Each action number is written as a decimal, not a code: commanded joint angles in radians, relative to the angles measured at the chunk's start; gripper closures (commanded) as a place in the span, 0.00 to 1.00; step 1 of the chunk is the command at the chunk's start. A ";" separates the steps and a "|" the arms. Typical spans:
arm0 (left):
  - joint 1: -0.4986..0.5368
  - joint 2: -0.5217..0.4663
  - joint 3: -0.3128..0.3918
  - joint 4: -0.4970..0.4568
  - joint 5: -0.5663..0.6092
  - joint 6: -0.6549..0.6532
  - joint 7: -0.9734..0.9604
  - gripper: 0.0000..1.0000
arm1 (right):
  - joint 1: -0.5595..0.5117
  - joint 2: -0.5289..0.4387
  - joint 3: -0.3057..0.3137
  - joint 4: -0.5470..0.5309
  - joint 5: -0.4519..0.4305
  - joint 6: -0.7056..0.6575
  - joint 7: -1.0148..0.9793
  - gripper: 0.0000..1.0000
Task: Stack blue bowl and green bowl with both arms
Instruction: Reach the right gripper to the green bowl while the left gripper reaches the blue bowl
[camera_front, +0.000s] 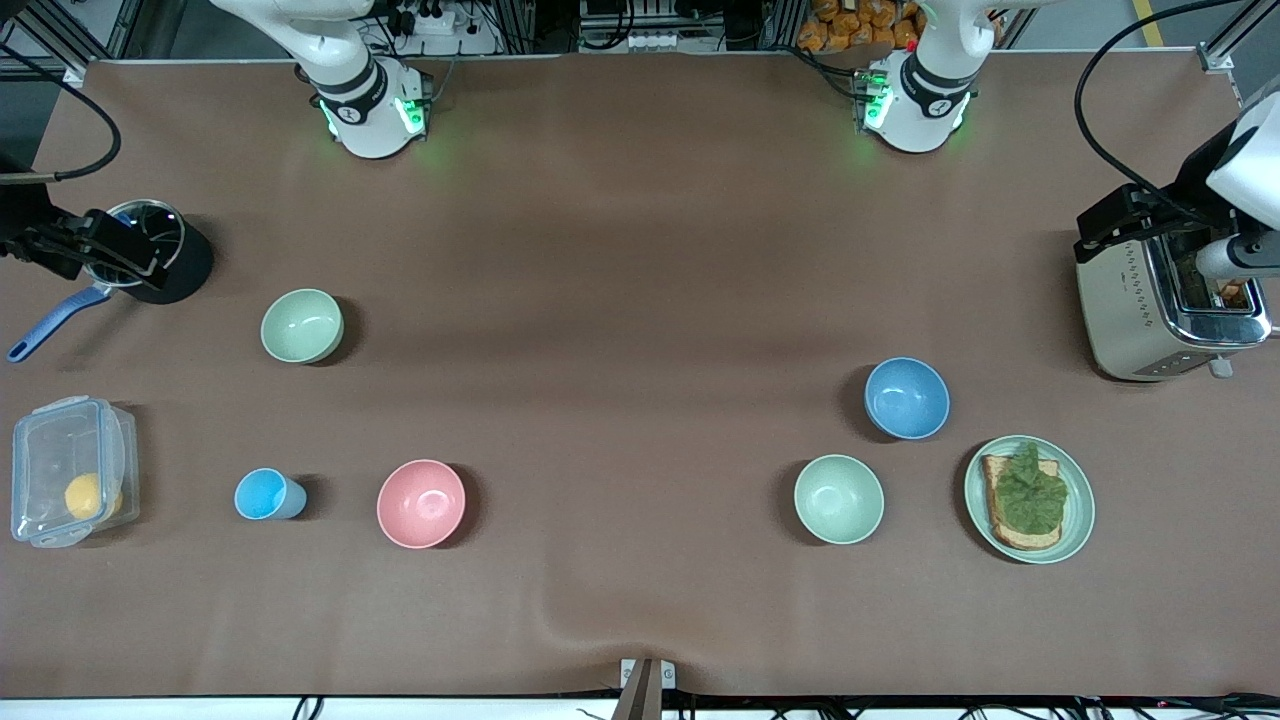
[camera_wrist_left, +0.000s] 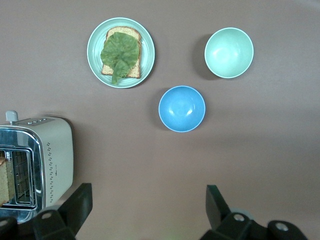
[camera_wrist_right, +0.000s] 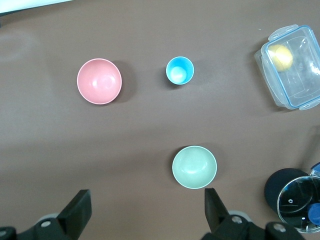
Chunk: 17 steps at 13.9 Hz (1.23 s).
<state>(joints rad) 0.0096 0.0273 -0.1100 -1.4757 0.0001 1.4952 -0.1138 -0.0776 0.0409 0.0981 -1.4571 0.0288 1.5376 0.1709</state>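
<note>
The blue bowl (camera_front: 907, 398) sits upright toward the left arm's end of the table and also shows in the left wrist view (camera_wrist_left: 182, 108). The sage-green bowl (camera_front: 302, 326) sits upright toward the right arm's end and also shows in the right wrist view (camera_wrist_right: 194, 167). My left gripper (camera_wrist_left: 148, 210) (camera_front: 1125, 218) is open and empty, high over the table beside the toaster. My right gripper (camera_wrist_right: 147, 207) is open and empty, high over the pot (camera_front: 105, 250). Both are well apart from the bowls.
A mintier green bowl (camera_front: 838, 498) and a plate with toast and lettuce (camera_front: 1075, 520) lie nearer the front camera than the blue bowl. A toaster (camera_front: 1130, 310), a pink bowl (camera_front: 421, 503), a small blue cup (camera_front: 265, 494), a clear box (camera_front: 70, 485) and a pot (camera_front: 185, 265) also stand here.
</note>
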 joint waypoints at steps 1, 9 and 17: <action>0.000 0.006 -0.005 0.025 0.026 -0.020 0.020 0.00 | -0.005 -0.012 0.002 0.004 0.010 -0.016 0.012 0.00; 0.001 0.011 0.001 0.026 0.020 -0.020 0.003 0.00 | -0.022 0.016 0.003 -0.003 0.005 -0.014 0.007 0.00; 0.012 0.080 -0.003 -0.029 0.017 -0.029 0.003 0.00 | -0.027 0.157 0.002 0.000 -0.099 -0.019 -0.028 0.00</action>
<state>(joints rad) 0.0182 0.0645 -0.1073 -1.5069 0.0002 1.4776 -0.1138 -0.0876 0.1989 0.0915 -1.4669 -0.0520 1.5333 0.1660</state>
